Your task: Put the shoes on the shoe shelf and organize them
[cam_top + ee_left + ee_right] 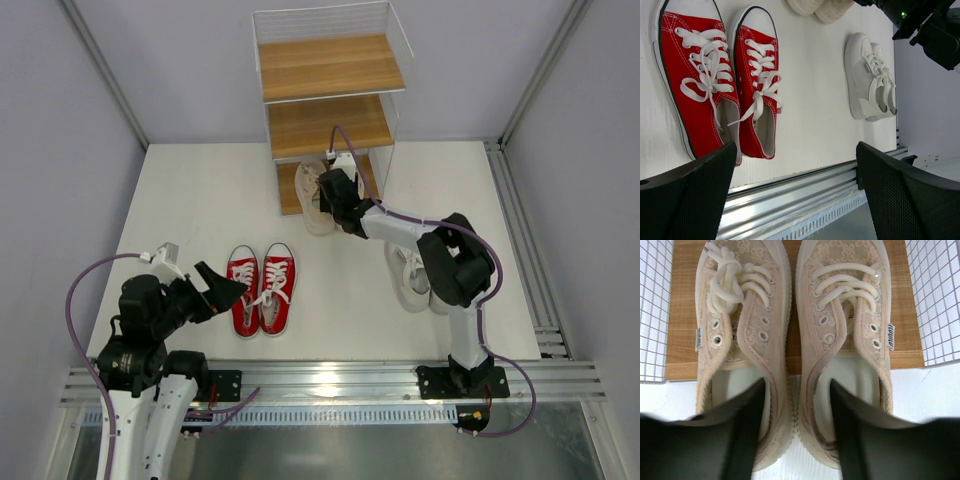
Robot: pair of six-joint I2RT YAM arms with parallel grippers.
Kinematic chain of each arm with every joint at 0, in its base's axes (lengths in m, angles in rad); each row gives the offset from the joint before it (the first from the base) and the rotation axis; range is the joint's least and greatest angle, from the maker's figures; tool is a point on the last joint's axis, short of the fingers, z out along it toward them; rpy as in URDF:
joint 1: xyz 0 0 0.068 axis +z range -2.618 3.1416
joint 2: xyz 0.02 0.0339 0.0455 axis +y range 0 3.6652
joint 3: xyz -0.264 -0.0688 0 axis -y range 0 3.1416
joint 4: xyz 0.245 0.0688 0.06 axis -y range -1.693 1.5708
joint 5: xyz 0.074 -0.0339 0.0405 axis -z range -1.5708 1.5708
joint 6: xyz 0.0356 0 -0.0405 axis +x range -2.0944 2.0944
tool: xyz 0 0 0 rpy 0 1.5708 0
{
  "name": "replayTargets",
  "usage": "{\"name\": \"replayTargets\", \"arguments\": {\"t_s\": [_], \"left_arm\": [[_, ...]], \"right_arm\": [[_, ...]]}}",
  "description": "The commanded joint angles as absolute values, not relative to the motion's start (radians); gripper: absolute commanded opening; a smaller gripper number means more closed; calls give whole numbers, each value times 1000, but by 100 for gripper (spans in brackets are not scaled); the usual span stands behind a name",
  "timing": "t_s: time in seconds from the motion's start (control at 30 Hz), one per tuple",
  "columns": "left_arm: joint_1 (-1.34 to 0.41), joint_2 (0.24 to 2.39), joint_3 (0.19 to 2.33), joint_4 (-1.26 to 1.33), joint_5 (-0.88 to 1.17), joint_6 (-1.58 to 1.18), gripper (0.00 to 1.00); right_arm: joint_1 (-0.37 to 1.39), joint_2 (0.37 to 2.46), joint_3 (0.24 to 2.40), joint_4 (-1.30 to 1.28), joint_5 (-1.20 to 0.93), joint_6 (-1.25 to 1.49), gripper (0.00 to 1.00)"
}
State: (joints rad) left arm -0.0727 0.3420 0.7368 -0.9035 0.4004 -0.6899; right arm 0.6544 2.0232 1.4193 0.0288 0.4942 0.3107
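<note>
Beige shoes (740, 340) sit half on the shelf (680, 315), inner walls between right gripper's parted fingers. Left gripper (796, 155) spread near red shoes (695, 90).

The shoe shelf (330, 65) stands at the far middle of the table (200, 200). One pair (747, 315) lies toes-in on its bottom board (680, 315), heels out on the table, with the right gripper (796, 390) part-open around their inner walls, a finger inside each shoe. A second pair (262, 290) lies side by side at the near left, just beside the wide-spread left gripper (225, 290), and a third pair (410, 280) lies at the near right, partly under the right arm.
</note>
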Motion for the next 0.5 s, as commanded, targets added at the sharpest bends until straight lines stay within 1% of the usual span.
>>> {"name": "replayTargets", "arguments": {"t_s": [0.0, 0.07, 0.13, 0.23, 0.3, 0.4, 0.43, 0.47], "left_arm": [[-72, 334, 772, -907, 397, -666, 100], [-72, 334, 770, -904, 397, -666, 100], [-72, 333, 770, -903, 397, -667, 100], [-72, 331, 773, -905, 399, -667, 100], [-72, 333, 775, -904, 397, -667, 100], [-72, 330, 778, -904, 399, -669, 100], [-72, 331, 775, -896, 402, -673, 100], [-72, 330, 775, -890, 405, -676, 100]], "right_arm": [[644, 1984, 1413, 29, 511, 310, 60], [646, 1942, 1393, 34, 517, 311, 74], [646, 1915, 1381, 41, 523, 307, 84], [646, 1847, 1356, 34, 541, 305, 94], [647, 1769, 1327, 20, 563, 317, 100], [666, 1660, 1211, 11, 604, 348, 100], [670, 1579, 1139, 11, 627, 354, 100], [681, 1545, 1109, 6, 643, 363, 100]]}}
